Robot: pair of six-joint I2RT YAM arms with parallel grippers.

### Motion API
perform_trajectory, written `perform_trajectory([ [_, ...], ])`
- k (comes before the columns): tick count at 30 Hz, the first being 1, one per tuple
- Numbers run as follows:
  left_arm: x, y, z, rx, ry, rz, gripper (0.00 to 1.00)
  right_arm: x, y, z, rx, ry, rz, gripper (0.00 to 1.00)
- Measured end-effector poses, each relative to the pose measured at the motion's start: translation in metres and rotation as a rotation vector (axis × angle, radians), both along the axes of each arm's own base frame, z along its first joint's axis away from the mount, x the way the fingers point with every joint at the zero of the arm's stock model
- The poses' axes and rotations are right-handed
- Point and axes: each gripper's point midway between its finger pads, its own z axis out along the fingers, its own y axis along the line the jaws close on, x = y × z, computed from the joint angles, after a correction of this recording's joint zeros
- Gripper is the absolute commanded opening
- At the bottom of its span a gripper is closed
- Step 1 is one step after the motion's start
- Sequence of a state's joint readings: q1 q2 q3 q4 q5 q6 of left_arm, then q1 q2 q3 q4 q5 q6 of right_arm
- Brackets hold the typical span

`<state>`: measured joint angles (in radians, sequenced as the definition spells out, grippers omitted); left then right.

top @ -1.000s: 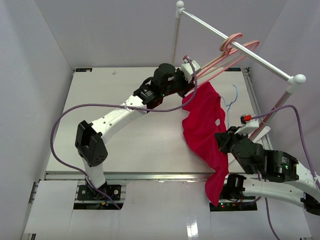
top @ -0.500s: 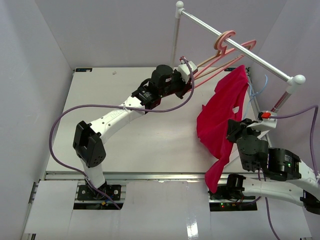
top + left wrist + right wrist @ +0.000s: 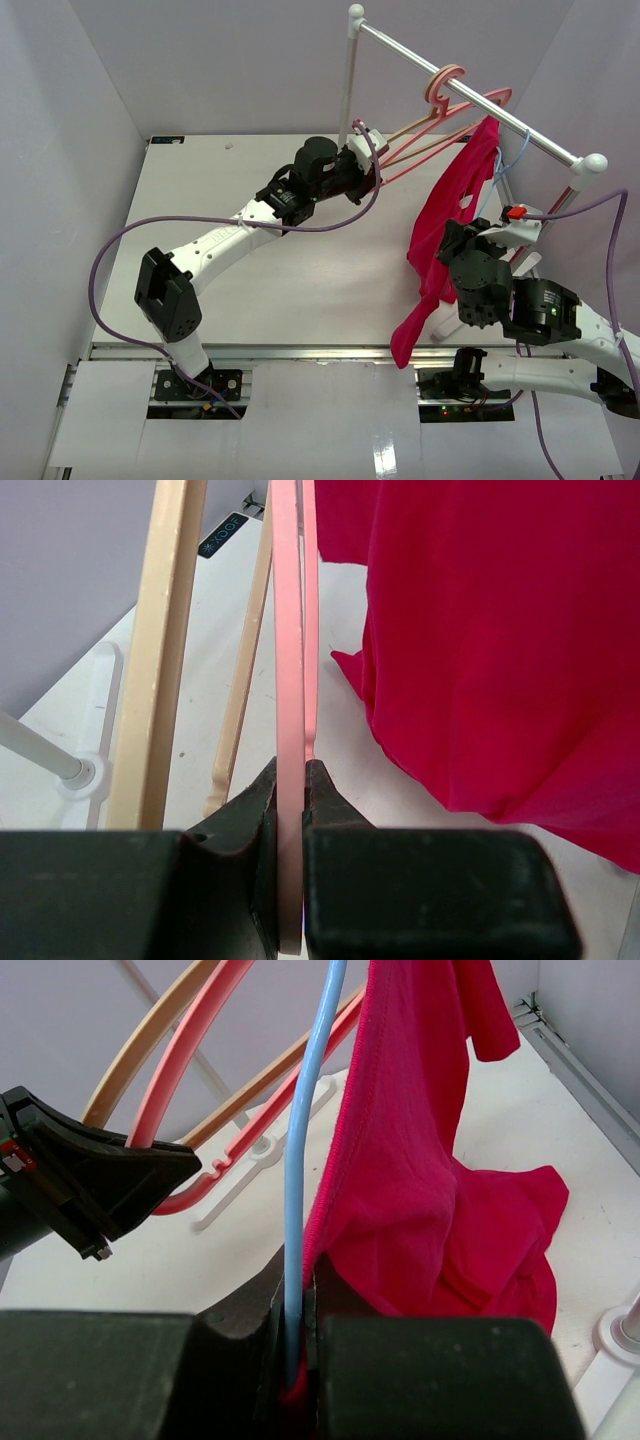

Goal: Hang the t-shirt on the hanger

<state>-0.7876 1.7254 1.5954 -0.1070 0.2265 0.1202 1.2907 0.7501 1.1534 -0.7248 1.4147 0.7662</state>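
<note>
The crimson t-shirt (image 3: 447,210) hangs in a long drape from the light-blue hanger (image 3: 513,160), next to the rail. My right gripper (image 3: 458,232) is shut on the blue hanger wire (image 3: 310,1110) and has a pinch of the t-shirt (image 3: 420,1190) between its jaws (image 3: 297,1290). My left gripper (image 3: 365,165) is shut on the end of the pink hanger (image 3: 288,630), its jaws (image 3: 290,790) tight around it. The t-shirt (image 3: 500,630) fills the right side of the left wrist view. How far the blue hanger sits inside the shirt is hidden by the cloth.
A white rail (image 3: 470,90) on two posts crosses the back right. The pink hanger (image 3: 445,85) and a tan hanger (image 3: 420,128) hang from it by their hooks. The tan hanger (image 3: 165,650) is just left of the pink one. The table edge strip (image 3: 505,215) runs under the shirt.
My right gripper has lifted the t-shirt and blue hanger up and right toward the rail. My left gripper has drawn the pink hanger slightly left, and the hooks slid along the rail.
</note>
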Motion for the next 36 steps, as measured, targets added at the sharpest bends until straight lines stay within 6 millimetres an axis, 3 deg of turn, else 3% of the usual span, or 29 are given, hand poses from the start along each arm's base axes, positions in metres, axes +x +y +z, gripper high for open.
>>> perform_trajectory([
  [3, -0.002, 0.000, 0.002, -0.006, 0.002, -0.003, 0.14, 0.002, 0.005, 0.005, -0.001, 0.002, -0.003, 0.08],
  [7, -0.003, 0.000, 0.002, -0.011, 0.007, -0.008, 0.15, 0.009, 0.015, 0.029, -0.007, -0.004, -0.024, 0.08],
  [11, -0.005, 0.001, 0.002, -0.015, 0.010, -0.010, 0.15, 0.030, 0.012, 0.039, -0.066, 0.013, -0.123, 0.08],
  [17, -0.008, 0.004, 0.002, -0.018, 0.007, -0.010, 0.15, 0.072, -0.031, 0.016, -0.123, 0.115, -0.304, 0.08],
  [23, -0.009, 0.006, 0.003, -0.020, 0.004, -0.008, 0.15, 0.073, -0.050, -0.001, -0.079, 0.130, -0.334, 0.08],
  [36, -0.020, -0.001, 0.002, -0.038, 0.020, -0.073, 0.25, 0.073, -0.054, -0.046, 0.001, 0.169, -0.330, 0.11],
])
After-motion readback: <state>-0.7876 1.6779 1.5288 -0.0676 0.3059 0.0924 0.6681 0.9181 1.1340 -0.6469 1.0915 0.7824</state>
